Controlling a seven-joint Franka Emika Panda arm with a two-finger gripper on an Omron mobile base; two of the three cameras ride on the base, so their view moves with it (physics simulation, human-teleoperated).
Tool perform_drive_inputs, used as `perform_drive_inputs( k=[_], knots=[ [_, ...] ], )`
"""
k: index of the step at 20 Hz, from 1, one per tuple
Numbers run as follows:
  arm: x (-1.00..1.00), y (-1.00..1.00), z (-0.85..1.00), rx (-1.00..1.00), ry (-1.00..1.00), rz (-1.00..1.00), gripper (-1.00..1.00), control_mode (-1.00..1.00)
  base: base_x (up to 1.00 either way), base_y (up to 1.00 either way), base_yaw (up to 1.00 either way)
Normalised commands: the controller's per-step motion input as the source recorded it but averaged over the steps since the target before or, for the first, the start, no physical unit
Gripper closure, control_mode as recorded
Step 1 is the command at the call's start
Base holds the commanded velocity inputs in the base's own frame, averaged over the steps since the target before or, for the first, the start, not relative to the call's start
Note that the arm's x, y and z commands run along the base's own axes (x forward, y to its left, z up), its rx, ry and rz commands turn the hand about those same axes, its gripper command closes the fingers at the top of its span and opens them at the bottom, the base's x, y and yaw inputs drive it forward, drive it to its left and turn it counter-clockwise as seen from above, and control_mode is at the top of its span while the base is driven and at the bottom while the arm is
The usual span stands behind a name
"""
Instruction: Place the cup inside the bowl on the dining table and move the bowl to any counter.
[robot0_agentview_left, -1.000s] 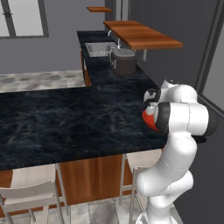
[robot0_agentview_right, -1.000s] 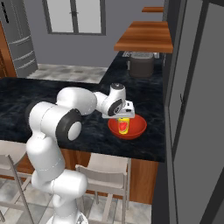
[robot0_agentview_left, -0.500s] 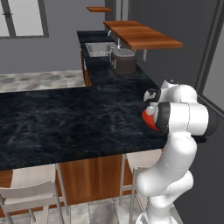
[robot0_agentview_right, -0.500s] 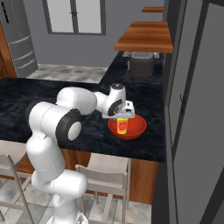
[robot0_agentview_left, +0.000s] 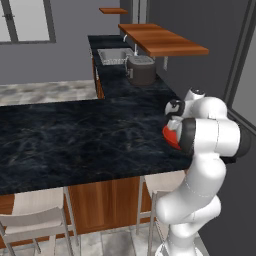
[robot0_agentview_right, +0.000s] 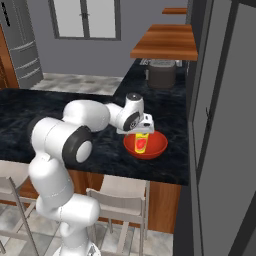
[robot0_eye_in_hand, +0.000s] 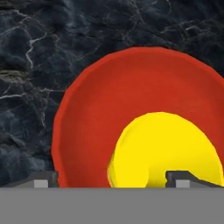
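1. Cup (robot0_agentview_right: 142, 142): small, yellow, with a red mark on the side facing the right base camera. It stands upright inside the bowl, long axis vertical, mouth pointing up toward the hand. From the hand camera its yellow body (robot0_eye_in_hand: 164, 151) sits low and right of centre within the red interior.

2. Bowl (robot0_agentview_right: 145, 145): shallow, wide, red, several times broader than the cup. It rests right way up on the dining table, rim level, opening upward. In the left base view a sliver of its red wall (robot0_agentview_left: 171, 136) shows past the arm's elbow.

3. Dining table (robot0_agentview_right: 30, 107): long black top with pale veining, on a reddish wood base, pale stools (robot0_agentview_left: 37, 218) tucked beneath its near edge. The bowl sits close to the table's end nearest the tall dark panel, a little in from the near edge.

4. Gripper (robot0_agentview_right: 142, 131): hangs directly over the bowl, pointing straight down at the cup. Its jaws stand spread wide; the two dark fingertips (robot0_eye_in_hand: 43, 180) appear far apart at the bottom of the hand view, one over the bowl's outer edge, the other over the cup. Whether either tip touches the cup cannot be told; nothing is clamped between them.

5. Counter (robot0_agentview_left: 125, 80): black stone top over reddish-brown cabinets, running away from the table's far side, well apart from the bowl. On it stands a dark grey round cooker pot (robot0_agentview_left: 141, 69), with a sink (robot0_agentview_left: 112, 55) beyond and a wooden shelf (robot0_agentview_left: 162, 40) overhanging.
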Motion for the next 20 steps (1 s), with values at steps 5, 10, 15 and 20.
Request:
perform_drive_inputs(
  k=[5, 10, 15, 20],
  knots=[
    [-0.06, 0.00, 0.32, 0.00, 0.00, 0.00, -1.00, -1.00, 0.00, 0.00, 0.00],
    [-0.06, 0.00, 0.35, 0.00, 0.00, 0.00, -1.00, -1.00, 0.00, 0.00, 0.00],
    [-0.20, 0.00, 0.34, 0.00, 0.00, 0.00, -1.00, -1.00, 0.00, 0.00, 0.00],
    [-0.22, 0.08, 0.20, 0.00, 0.00, 0.00, -1.00, -1.00, 0.00, 0.00, 0.00]
  ],
)
